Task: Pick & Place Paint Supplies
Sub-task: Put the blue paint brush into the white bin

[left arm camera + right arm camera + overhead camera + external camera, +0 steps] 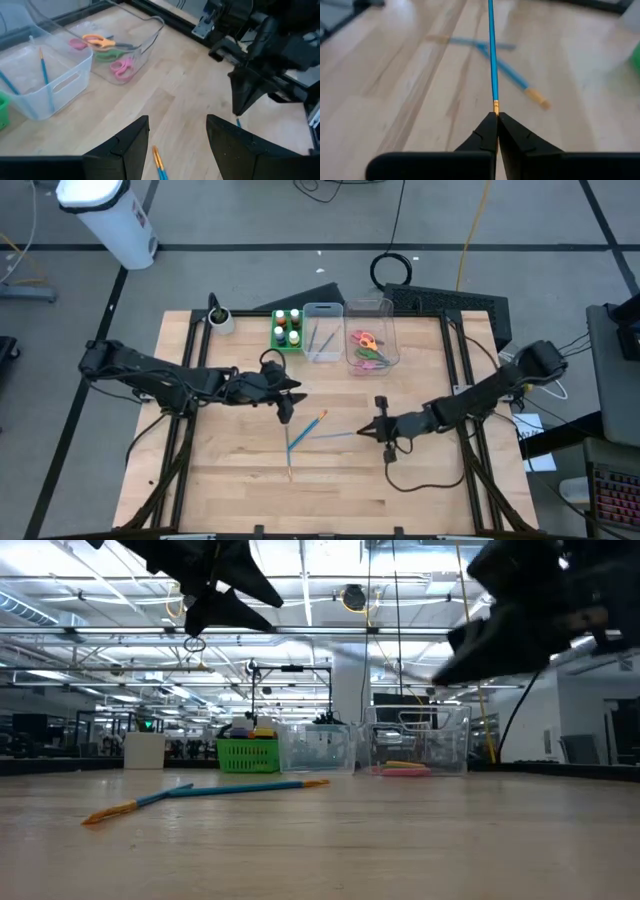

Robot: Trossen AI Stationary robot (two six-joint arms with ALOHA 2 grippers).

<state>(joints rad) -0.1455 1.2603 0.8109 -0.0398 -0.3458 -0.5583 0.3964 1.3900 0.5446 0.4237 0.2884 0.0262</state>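
Brushes mark the middle of my light wooden table (230, 480). Left of them and above, my left gripper (286, 412) hangs with its fingers parted, holding nothing. Below it 2 thin blue brushes with orange tips (305, 430) lie crossed on the wood. Right of that pair, my right gripper (380, 427) is clamped tight on the end of a third thin blue brush (492, 55), which points toward the crossed pair.

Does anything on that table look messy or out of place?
Yes. Two brushes lie crossed on the bare wood, away from the clear bin holding other brushes. The right gripper is shut on a third brush; the left gripper hangs open above them.
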